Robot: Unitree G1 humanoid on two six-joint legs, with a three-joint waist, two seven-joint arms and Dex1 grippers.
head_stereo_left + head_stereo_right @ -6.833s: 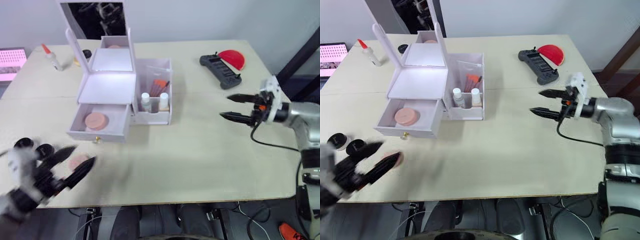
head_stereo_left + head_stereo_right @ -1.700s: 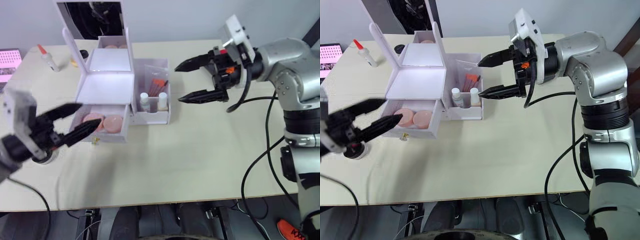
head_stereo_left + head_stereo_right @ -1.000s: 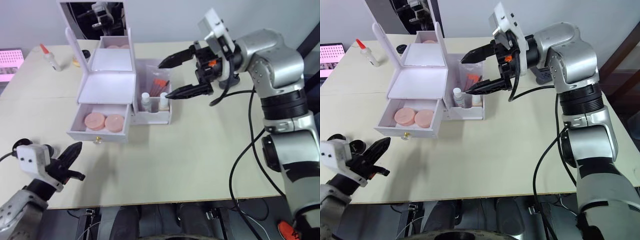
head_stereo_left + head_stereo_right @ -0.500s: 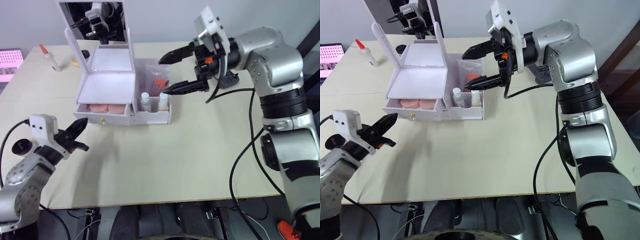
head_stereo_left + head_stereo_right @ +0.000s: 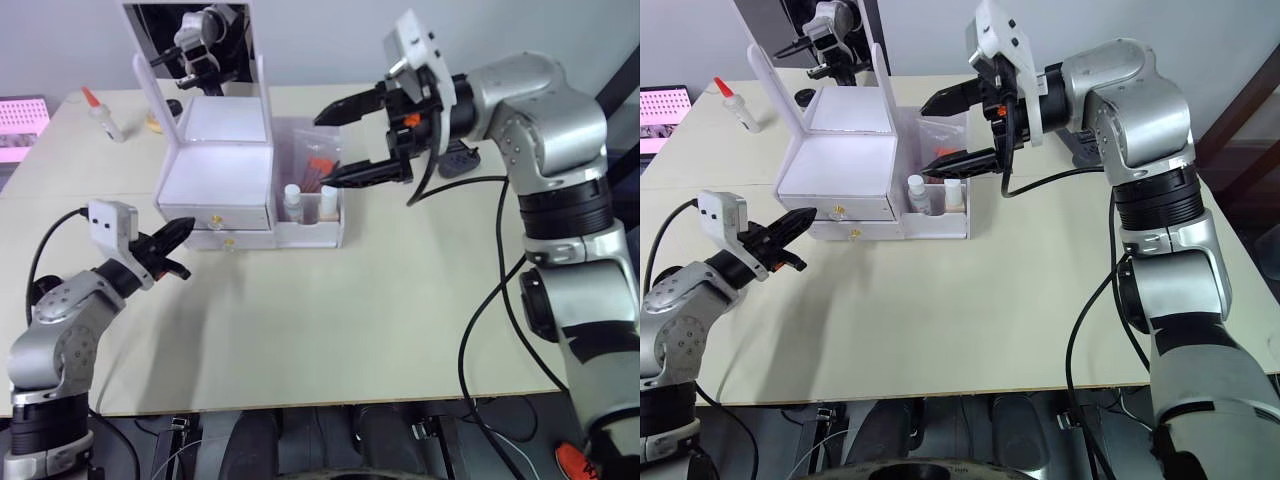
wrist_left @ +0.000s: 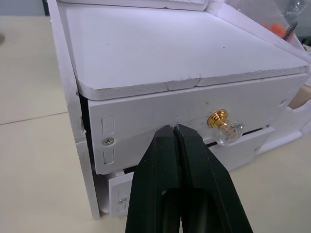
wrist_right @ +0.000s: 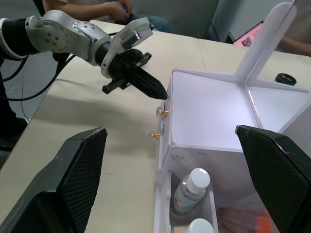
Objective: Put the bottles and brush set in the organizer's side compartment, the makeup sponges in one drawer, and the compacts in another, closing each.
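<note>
A pale beige table point(image 5: 400, 300) in a plain grey-walled room carries the white organizer point(image 5: 225, 185), mirror lid raised, toward its far left part. Its side compartment point(image 5: 318, 190) already holds two small white-capped bottles point(image 5: 311, 203) and a clear pouch with orange-tipped brushes point(image 5: 318, 168) behind them. Both drawers point(image 6: 194, 124) look pushed in, gold knobs showing, though the lower one seems to stand very slightly proud in the left wrist view. The left gripper point(image 5: 178, 236) has its fingers pressed together, empty, tip just at the front of the upper drawer. The right gripper point(image 5: 350, 140) hovers spread wide and empty above the side compartment. Judging by this, sorting is not done and the black-lidded compacts at the left of the table must still go into a drawer. A glue bottle point(image 5: 100, 112) stands at the far left edge.
</note>
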